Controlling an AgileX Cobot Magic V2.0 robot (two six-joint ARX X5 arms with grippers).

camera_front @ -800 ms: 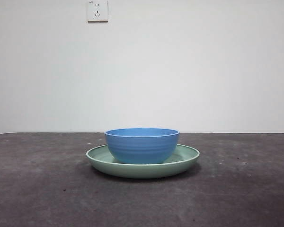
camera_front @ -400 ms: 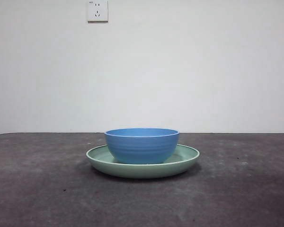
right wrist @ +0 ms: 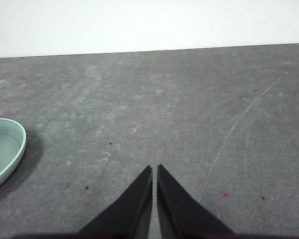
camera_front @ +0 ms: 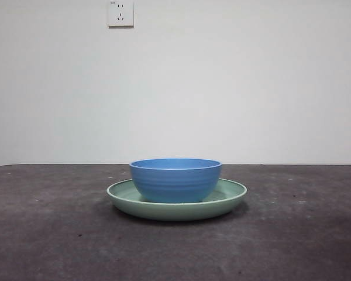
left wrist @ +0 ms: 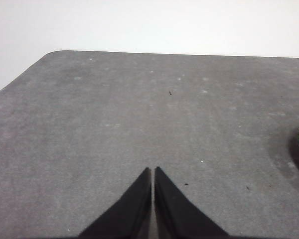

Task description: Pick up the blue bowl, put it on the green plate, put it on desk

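Blue bowl [camera_front: 175, 180], one, is sitting upright, mouth up, inside your one green plate [camera_front: 229, 197] on the desk [camera_front: 47, 234]; left gripper [left wrist: 153, 169] and right gripper [right wrist: 154, 167] are hovering beside the plate, jaws closed, empty.

White wall socket [camera_front: 120, 13] high on pale wall [camera_front: 234, 88].

You see the blue bowl [camera_front: 175, 180] upright on the green plate [camera_front: 231, 196]. The plate lies flat on the desk [camera_front: 52, 234]. Its contents probably can't be judged.
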